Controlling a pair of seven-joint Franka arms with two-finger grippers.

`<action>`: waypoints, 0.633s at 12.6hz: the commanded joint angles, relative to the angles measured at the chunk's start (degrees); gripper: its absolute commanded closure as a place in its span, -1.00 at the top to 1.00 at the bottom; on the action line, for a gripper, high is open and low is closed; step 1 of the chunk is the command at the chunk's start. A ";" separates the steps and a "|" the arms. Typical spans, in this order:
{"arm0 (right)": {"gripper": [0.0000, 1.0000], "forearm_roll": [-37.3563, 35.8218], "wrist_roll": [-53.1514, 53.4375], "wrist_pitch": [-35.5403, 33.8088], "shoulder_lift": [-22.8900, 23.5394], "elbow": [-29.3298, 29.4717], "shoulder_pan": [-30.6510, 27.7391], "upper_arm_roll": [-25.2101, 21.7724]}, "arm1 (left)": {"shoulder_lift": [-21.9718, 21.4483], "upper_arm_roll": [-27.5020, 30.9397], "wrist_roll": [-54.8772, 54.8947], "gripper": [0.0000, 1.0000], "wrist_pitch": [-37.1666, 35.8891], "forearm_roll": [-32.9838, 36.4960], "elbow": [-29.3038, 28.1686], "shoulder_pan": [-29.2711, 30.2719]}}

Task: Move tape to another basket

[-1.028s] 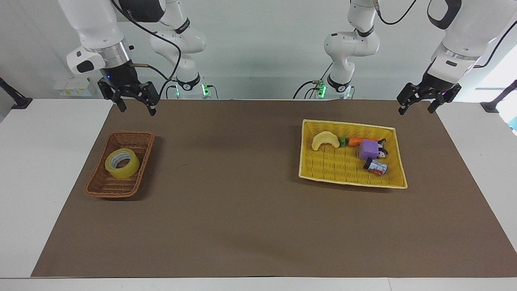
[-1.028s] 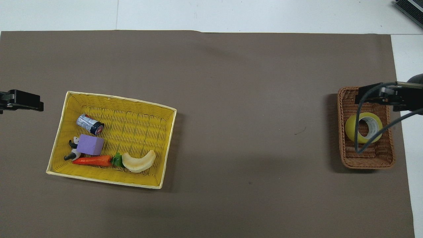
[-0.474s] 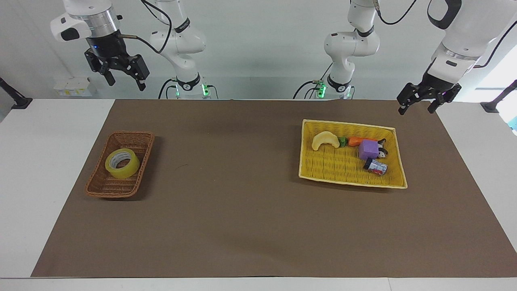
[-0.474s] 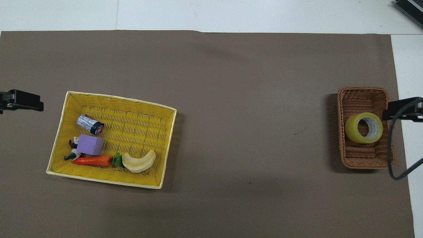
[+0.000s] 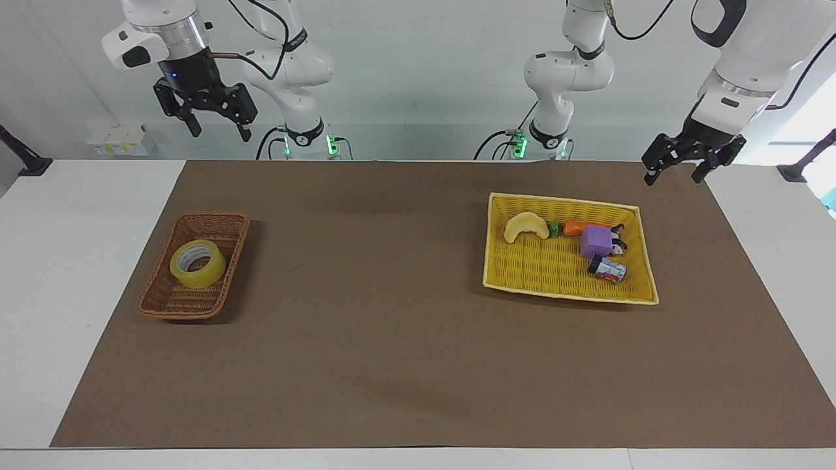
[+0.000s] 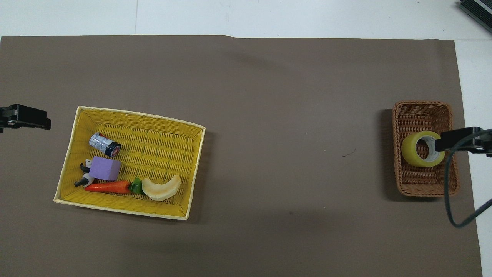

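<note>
The tape (image 5: 198,264), a yellow roll with a pale core, lies flat in the small brown wicker basket (image 5: 215,224) at the right arm's end of the table. It also shows in the overhead view (image 6: 418,149), in the basket (image 6: 421,109). My right gripper (image 5: 221,134) is open and empty, high in the air over that end of the table and well clear of the tape. In the overhead view one of its fingers (image 6: 455,139) overlaps the tape's edge. My left gripper (image 5: 673,179) is open and empty, waiting above the mat's edge beside the yellow tray.
A larger yellow woven tray (image 5: 555,274) at the left arm's end holds a pale crescent toy (image 5: 526,226), a carrot (image 5: 576,228), a purple block (image 5: 595,241), a panda figure and a small can (image 5: 607,269). Brown mat covers the table between basket and tray.
My right gripper was already high in the air, then rose slightly higher and shifted a little sideways. The tape and my left arm have not moved.
</note>
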 commanded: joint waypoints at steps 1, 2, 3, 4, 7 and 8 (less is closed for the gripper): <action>1.00 1.14 -2.76 -1.58 -0.05 0.79 -1.73 0.01 | -0.19 -0.18 -0.24 1.00 -1.32 1.19 0.71 0.09; 1.00 1.14 -2.85 -3.15 -0.22 0.96 -1.73 0.09 | -0.19 -0.18 -0.24 1.00 -1.32 1.19 0.71 0.09; 1.00 1.14 -2.93 -4.47 -0.57 0.97 -1.73 0.09 | -0.19 -0.18 -0.24 1.00 -1.32 1.19 0.71 0.09; 1.00 1.14 -2.85 -3.79 -1.10 0.10 -1.73 0.09 | -0.19 -0.18 -0.24 1.00 -1.32 1.19 0.71 0.09; 1.00 0.17 -5.38 -0.53 -2.33 -3.25 -1.73 0.09 | -0.19 -0.18 -0.24 1.00 -1.32 1.19 0.71 0.09; 1.00 0.00 -5.74 -0.44 -2.33 -3.34 -1.73 0.09 | -0.19 -0.18 -0.24 1.00 -1.32 1.19 0.71 0.09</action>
